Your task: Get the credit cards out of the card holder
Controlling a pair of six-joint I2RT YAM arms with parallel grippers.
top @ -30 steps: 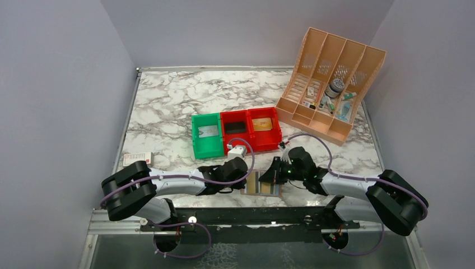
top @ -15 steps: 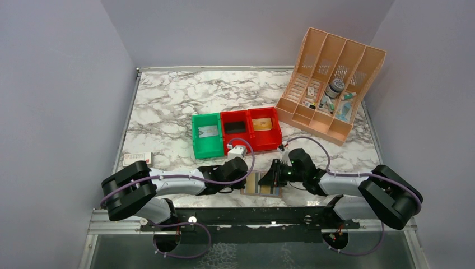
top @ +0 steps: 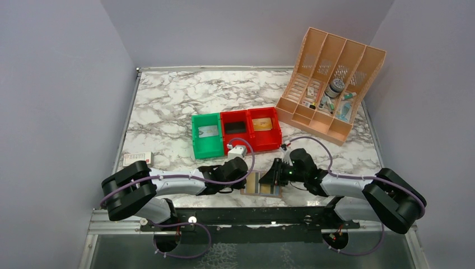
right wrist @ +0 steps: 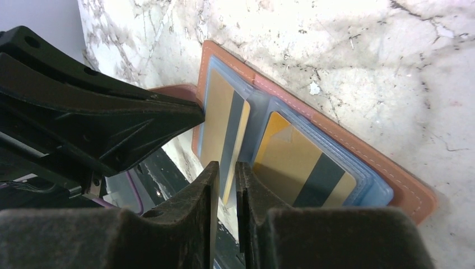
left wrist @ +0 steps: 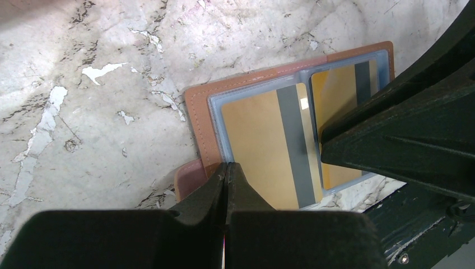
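Observation:
The card holder [top: 262, 184] lies open at the table's front edge, brownish-pink with pale clear pockets [left wrist: 196, 112] [right wrist: 358, 151]. Two yellow-gold credit cards with dark stripes sit in its pockets [left wrist: 252, 145] [left wrist: 336, 95]. My left gripper [top: 246, 180] [left wrist: 227, 165] is shut, its tips pressing on the holder's left edge. My right gripper [top: 269, 178] [right wrist: 227, 168] stands over the holder's middle, jaws a narrow slit apart. One card [right wrist: 221, 117] juts from its pocket toward that slit; the other [right wrist: 302, 162] lies just right of the fingers. A grip on either does not show.
A green bin [top: 207, 134] and two red bins [top: 250, 128] stand just behind the arms, with a small white part of my left arm in front of them. A peach slotted organizer [top: 330, 84] fills the back right. A white label [top: 137, 158] lies at the left edge.
My right gripper's jaws have parted slightly from shut, and its arm has shifted a little. The left gripper and the card holder have stayed put.

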